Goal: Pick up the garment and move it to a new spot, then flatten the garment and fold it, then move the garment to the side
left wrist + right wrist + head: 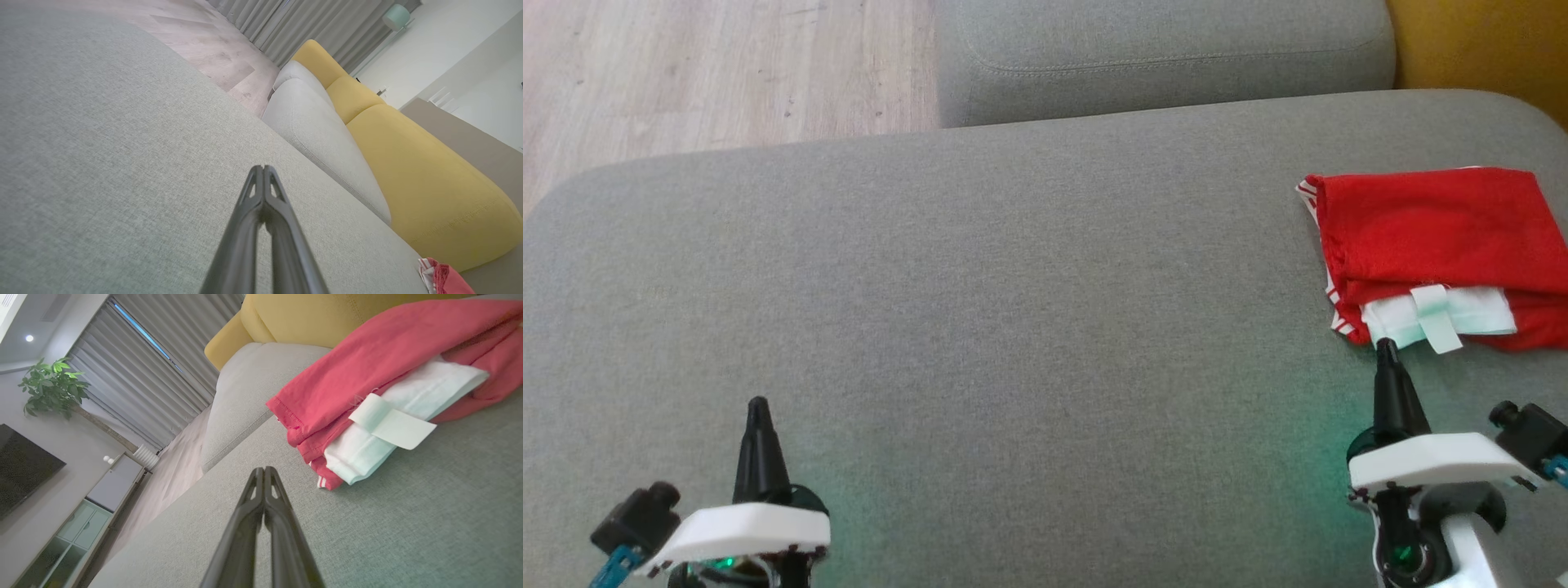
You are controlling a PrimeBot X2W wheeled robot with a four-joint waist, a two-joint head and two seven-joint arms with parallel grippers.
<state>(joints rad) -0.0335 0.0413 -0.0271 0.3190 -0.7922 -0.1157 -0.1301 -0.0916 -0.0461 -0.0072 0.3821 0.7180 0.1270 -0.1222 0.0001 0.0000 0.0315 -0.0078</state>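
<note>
The garment [1429, 237] is red with a white inner layer and a pale tag, folded into a flat bundle at the right edge of the grey cushion [1013, 310]. In the right wrist view the garment [367, 375] lies just beyond and to the right of my fingertips. My right gripper [1387, 347] is shut and empty, its tip just short of the garment's near edge; its tips [263, 470] meet with nothing between them. My left gripper [758, 404] is shut and empty at the lower left, far from the garment. A corner of the garment [445, 279] shows in the left wrist view, where my left gripper [262, 168] is pressed shut.
A second grey cushion [1160, 57] lies beyond the far edge, with yellow upholstery [1478, 41] at the far right. Wooden floor [703, 73] runs past the cushion's far left. A potted plant [53, 386], curtains and a cabinet stand in the room's background.
</note>
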